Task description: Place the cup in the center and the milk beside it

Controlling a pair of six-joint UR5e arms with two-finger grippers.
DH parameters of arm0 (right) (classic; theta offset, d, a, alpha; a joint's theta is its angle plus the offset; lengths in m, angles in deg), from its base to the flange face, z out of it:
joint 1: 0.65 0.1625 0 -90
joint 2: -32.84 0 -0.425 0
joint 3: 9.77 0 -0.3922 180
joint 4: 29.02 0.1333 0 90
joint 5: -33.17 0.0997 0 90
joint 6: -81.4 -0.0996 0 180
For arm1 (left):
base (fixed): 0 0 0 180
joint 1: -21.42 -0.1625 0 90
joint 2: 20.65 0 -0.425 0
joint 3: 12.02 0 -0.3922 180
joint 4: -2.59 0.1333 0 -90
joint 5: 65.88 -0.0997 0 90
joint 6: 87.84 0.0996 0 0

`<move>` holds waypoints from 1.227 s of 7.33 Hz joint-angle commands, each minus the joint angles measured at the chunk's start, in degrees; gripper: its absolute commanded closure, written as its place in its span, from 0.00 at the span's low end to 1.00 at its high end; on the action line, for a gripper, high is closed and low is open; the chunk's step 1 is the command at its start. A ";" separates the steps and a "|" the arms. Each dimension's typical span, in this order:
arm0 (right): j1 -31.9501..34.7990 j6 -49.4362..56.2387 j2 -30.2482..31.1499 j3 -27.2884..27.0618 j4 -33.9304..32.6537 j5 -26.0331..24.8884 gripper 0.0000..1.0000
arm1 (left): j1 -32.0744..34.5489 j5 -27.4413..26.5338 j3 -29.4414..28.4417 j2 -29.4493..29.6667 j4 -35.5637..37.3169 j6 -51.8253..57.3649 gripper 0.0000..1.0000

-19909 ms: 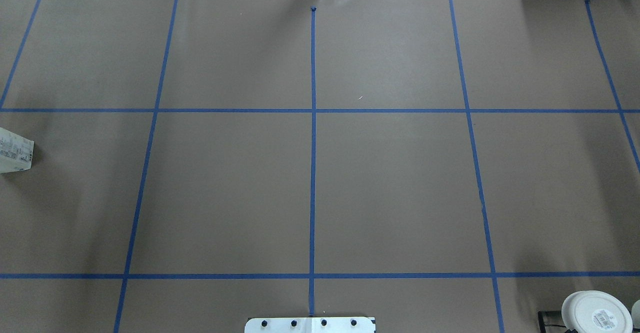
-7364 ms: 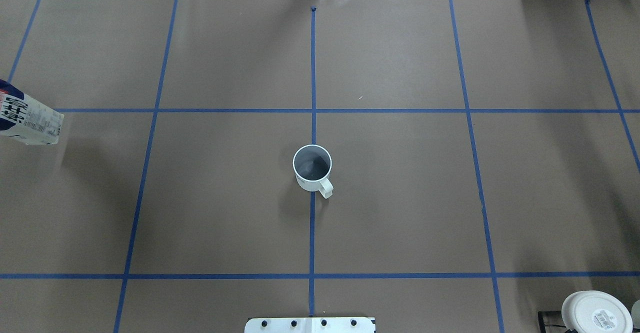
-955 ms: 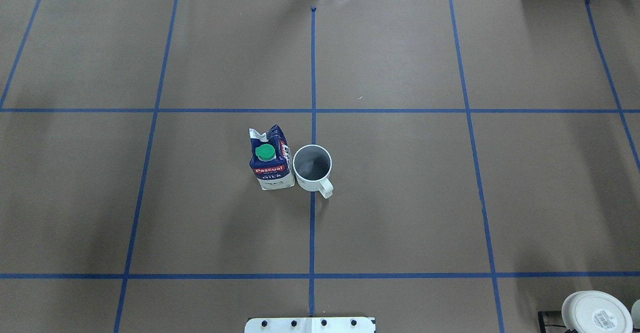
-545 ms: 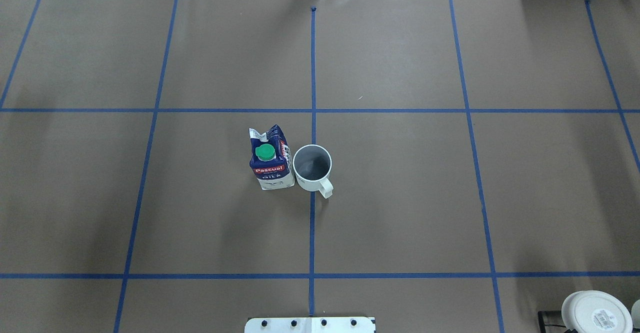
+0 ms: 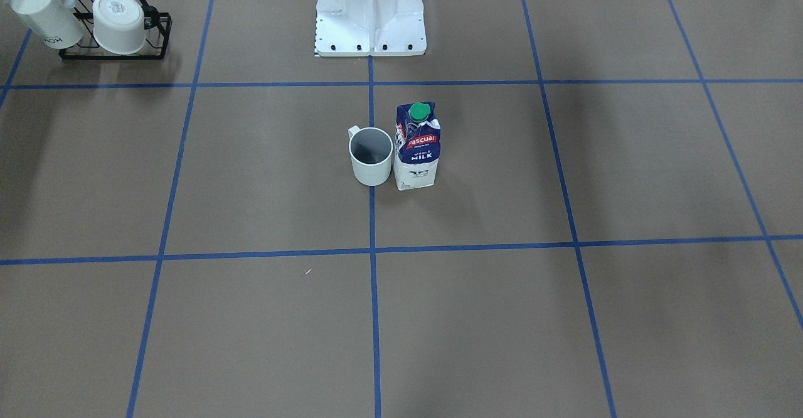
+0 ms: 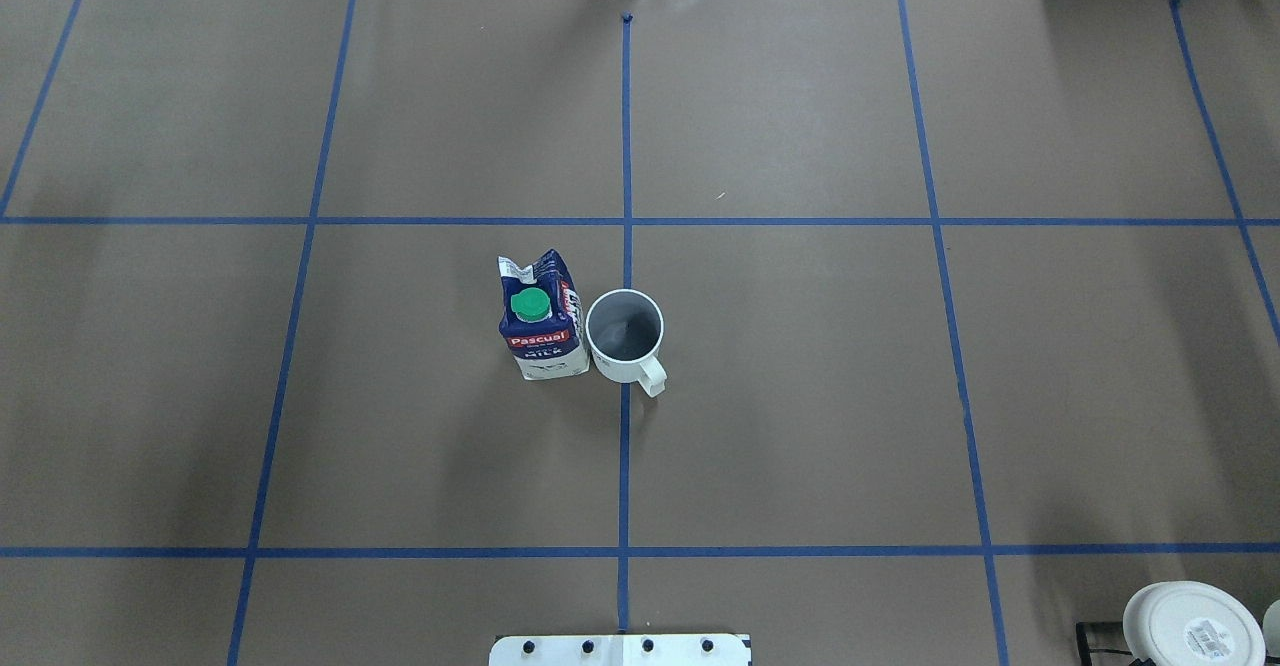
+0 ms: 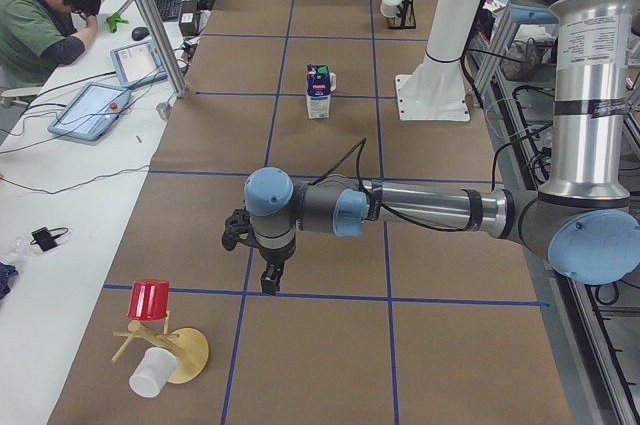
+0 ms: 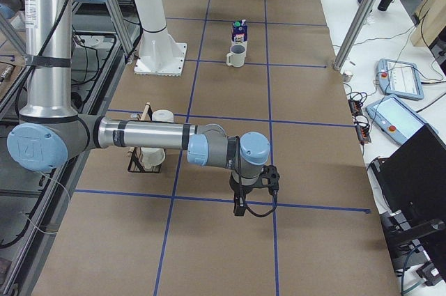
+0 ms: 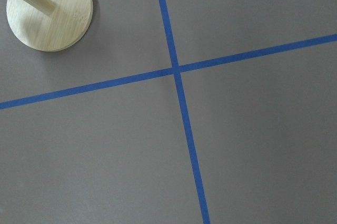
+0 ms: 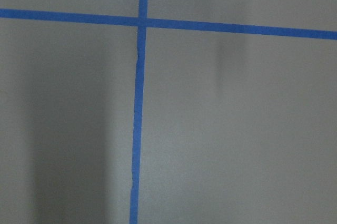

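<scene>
The white cup [image 6: 624, 331] stands upright on the vertical blue tape line [image 6: 625, 446] in the center, handle towards the robot; it also shows in the front view [image 5: 371, 157]. The milk [image 6: 541, 321] with its green cap stands upright close beside it, on the robot's left side [image 5: 416, 148]. Both are free of any gripper. My left gripper [image 7: 270, 280] hangs over a tape crossing far from them, and my right gripper [image 8: 239, 207] does the same at the other end. Both are open.
A black rack [image 5: 157, 35] holds two other white mugs near the robot base [image 5: 370, 10]. A wooden mug tree [image 7: 185, 353] with a red cup [image 7: 150, 300] stands near my left gripper; its base shows in the left wrist view [image 9: 50, 10]. An operator [image 7: 40, 15] sits beside the table.
The center was bare at first, then the cup stood there while the milk came in from the left. Over the last second neither the cup nor the milk has moved, while both my grippers have shifted slightly.
</scene>
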 commanded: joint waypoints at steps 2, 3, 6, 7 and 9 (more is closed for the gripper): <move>0.00 0.00 -0.05 0.04 0.06 1.65 0.00 | -0.04 0.00 0.24 -0.11 -0.12 0.04 0.01; 0.09 -0.35 -0.13 0.13 -0.02 1.56 0.00 | -0.04 0.00 0.50 -0.11 -0.12 0.04 0.01; 0.18 -7.56 -0.22 -0.40 0.41 1.56 0.00 | -0.04 0.00 0.50 -0.11 -0.12 0.13 0.01; 0.18 -6.95 0.04 0.21 3.20 1.39 0.00 | -0.04 0.00 0.50 -0.11 -0.12 0.13 0.01; 0.18 -5.64 0.22 0.13 4.63 0.60 0.00 | -0.04 0.00 0.50 -0.11 -0.12 0.13 0.01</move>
